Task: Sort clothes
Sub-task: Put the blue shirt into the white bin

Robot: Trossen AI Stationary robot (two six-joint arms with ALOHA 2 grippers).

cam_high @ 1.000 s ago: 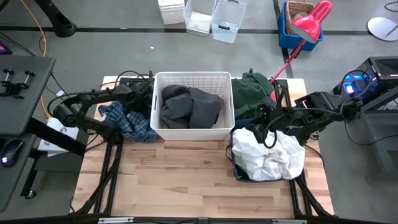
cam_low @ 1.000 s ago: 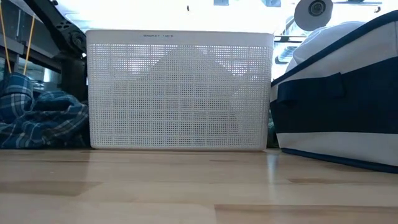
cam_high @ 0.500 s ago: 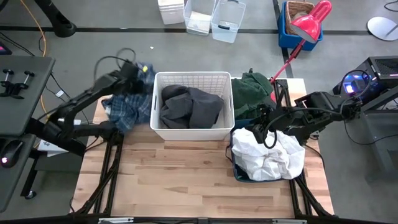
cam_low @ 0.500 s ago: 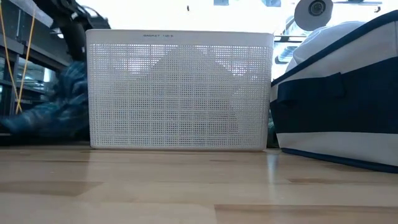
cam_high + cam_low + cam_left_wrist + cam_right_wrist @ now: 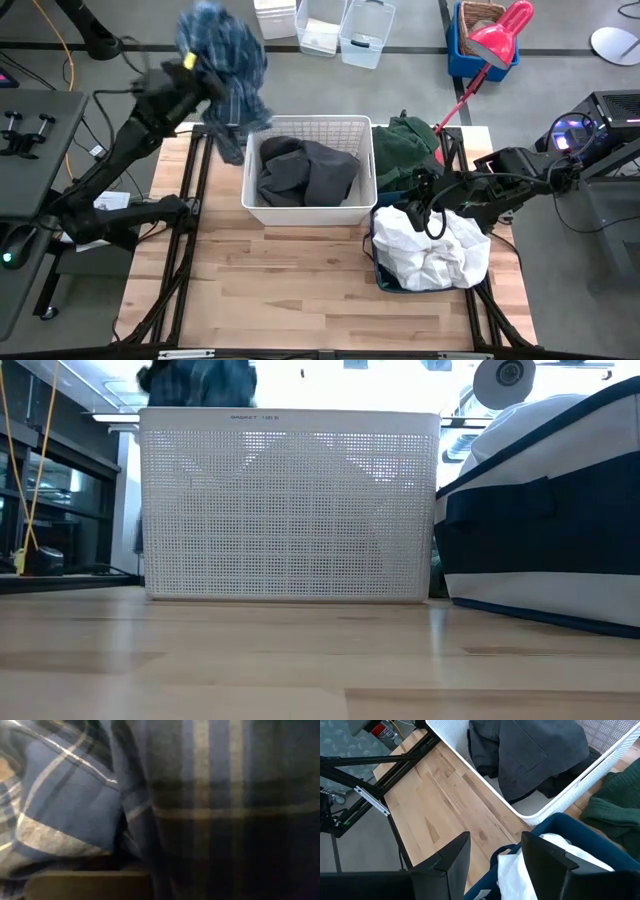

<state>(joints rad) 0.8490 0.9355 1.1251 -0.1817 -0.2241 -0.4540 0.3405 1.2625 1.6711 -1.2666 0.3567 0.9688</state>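
Note:
My left gripper (image 5: pixel 190 66) is raised high above the table's far left and is shut on the blue-and-white plaid shirt (image 5: pixel 225 60), which also fills the left wrist view (image 5: pixel 200 795). The large dark grey garment (image 5: pixel 305 170) lies inside the white lattice basket (image 5: pixel 258 205). The dark green garment (image 5: pixel 410 140) lies at the far right behind the navy bin (image 5: pixel 580 832). The thin white garment (image 5: pixel 430 250) is heaped in that bin. My right gripper (image 5: pixel 500 865) is open, just above the white garment and the bin's left rim. My left gripper holds the plaid shirt by a bunched part (image 5: pixel 205 50); the cloth itself covers the fingers, so which part and how many layers cannot be told. The shirt is lifted clear of the table. Its lower end (image 5: pixel 232 140) hangs slack by the basket's far left corner.
Clear plastic boxes (image 5: pixel 345 30) and a blue crate stand on the floor beyond the far edge, with the head of a red desk lamp over the crate. Bare wooden table (image 5: pixel 290 290) lies between the basket and the near edge.
My left gripper has risen steeply from the table left of the basket, moving toward the far edge and carrying the plaid shirt. The shirt, which lay in a heap on the table, is now lifted clear and hangs below the gripper.

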